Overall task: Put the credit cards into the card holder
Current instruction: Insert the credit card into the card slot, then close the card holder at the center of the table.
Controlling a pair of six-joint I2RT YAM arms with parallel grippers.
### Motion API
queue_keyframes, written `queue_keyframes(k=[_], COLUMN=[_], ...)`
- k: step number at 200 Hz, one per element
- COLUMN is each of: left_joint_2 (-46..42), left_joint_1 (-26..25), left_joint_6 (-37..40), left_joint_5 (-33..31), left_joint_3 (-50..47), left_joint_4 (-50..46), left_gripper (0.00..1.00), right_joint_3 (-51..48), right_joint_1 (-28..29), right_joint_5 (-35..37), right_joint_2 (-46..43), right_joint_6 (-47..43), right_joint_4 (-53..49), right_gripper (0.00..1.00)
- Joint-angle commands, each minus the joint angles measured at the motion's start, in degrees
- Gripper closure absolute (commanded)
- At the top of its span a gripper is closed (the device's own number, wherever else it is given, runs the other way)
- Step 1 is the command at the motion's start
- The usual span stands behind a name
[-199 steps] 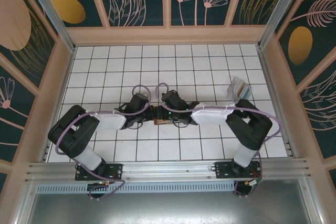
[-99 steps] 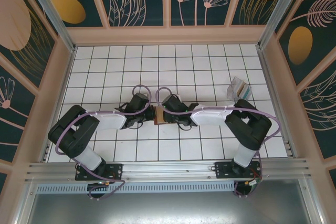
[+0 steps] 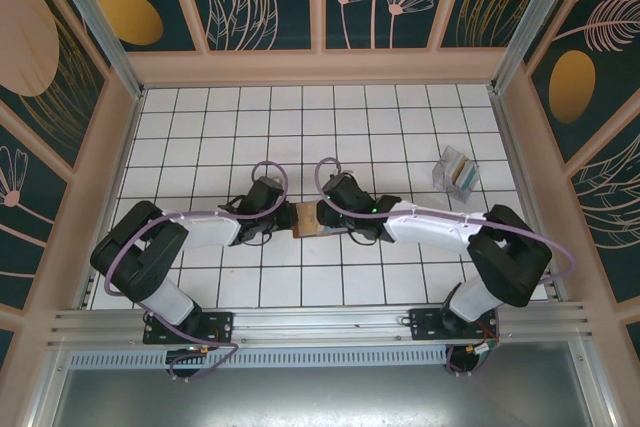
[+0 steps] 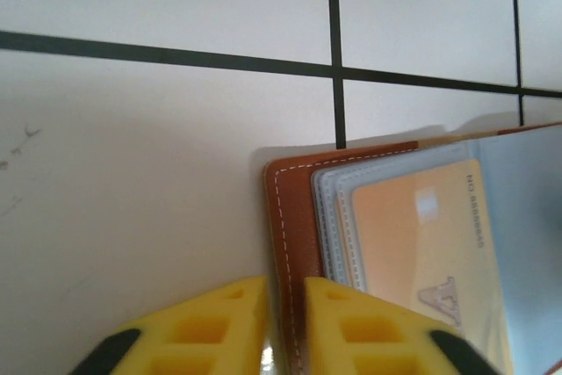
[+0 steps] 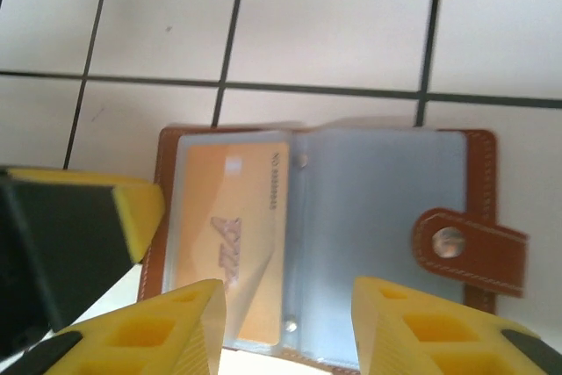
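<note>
My narrow left claw [image 4: 285,327] rests on the wallet [image 4: 294,243] at 9 o'clock to keep it open. Gripping? I cannot tell. My wide right claw [image 5: 290,331] hangs empty at 3.

The floor of the cell is a white tabletop [image 3: 200,127] ruled into square tiles by thin black lines. Beige frame walls [image 3: 320,67] enclose three sides, carrying dark teal panels [image 3: 178,32] printed with peach and ochre plant motifs. A ribbed aluminium rail [image 3: 320,322] spans the near edge; lighting is even
</note>
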Motion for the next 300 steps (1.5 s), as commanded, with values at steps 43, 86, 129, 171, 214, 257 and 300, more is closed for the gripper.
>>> queue_keyframes(k=[43, 86, 129, 171, 214, 257, 300], left_joint_2=[-4.8, -3.0, -1.4, -0.7, -0.1, 1.0, 2.2], left_joint_1=[0.0, 0.0, 0.0, 0.0, 0.1, 0.1, 0.5], left_joint_6=[-2.5, -4.7, -6.3, -6.7, -7.2, -7.4, -8.5], left_joint_5=[1.4, 6.5, 7.6, 8.7, 9.2, 10.4, 11.9], left_joint_3=[-4.9, -5.5, -5.5, -5.2, -5.4, -5.4, -5.2], left_joint_4=[0.2, 4.0, 4.6, 5.3, 6.4, 7.4, 9.1], left_gripper=[0.42, 0.37, 0.38, 0.42, 0.47, 0.51, 0.35], right_joint_3=[-5.5, -2.1, 0.6, 1.4, -1.2, -5.4, -8.7], right_joint_1=[-9.8, -9.5, -8.3, -8.3, -9.0, -9.8, -10.5], right_joint_5=[-5.3, -3.6, -3.5, -2.3, -1.8, -8.0, -12.9], right_joint_2=[-2.3, 1.0, 3.7, 6.2, 6.0, 2.2, 2.5], right_joint_6=[-2.7, -5.6, -5.0, -5.3, -3.6, -4.0, -2.7], right_joint_4=[-3.5, -4.4, -2.9, -1.7, -0.4, 4.9, 9.8], right_gripper=[0.47, 0.4, 0.37, 0.36, 0.52, 0.79, 0.93])
